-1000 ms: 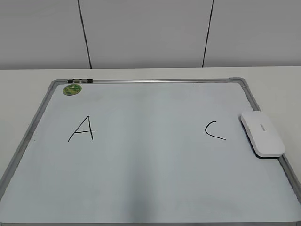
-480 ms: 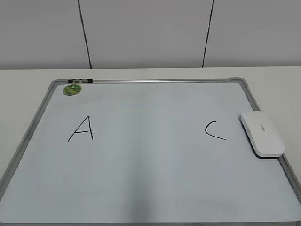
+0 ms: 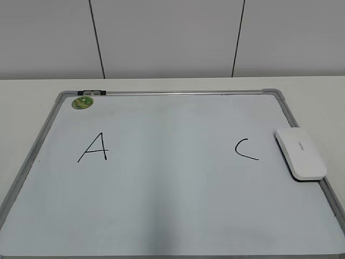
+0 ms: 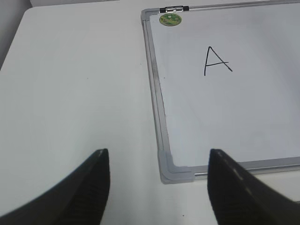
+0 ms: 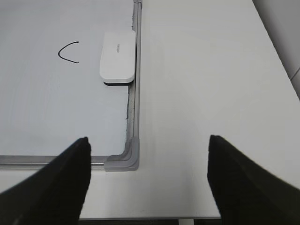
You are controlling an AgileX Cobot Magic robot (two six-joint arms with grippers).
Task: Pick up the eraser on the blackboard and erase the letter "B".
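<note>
The blackboard (image 3: 172, 216) is a white board with a grey frame, lying flat on the table. The white eraser (image 3: 301, 153) lies at its right edge, beside the black "C" (image 3: 246, 149). The black "A" (image 3: 94, 147) is on the left. No letter "B" shows between them; the middle of the board is blank. My left gripper (image 4: 157, 161) is open and empty above the board's near left corner. My right gripper (image 5: 149, 150) is open and empty above the near right corner, with the eraser (image 5: 118, 57) well ahead of it. Neither gripper shows in the exterior view.
A round green sticker (image 3: 82, 102) sits at the board's far left corner, next to a small clip (image 3: 91, 93) on the frame. The white table (image 5: 201, 84) extends right of the board to an edge. A grey panelled wall (image 3: 172, 38) stands behind.
</note>
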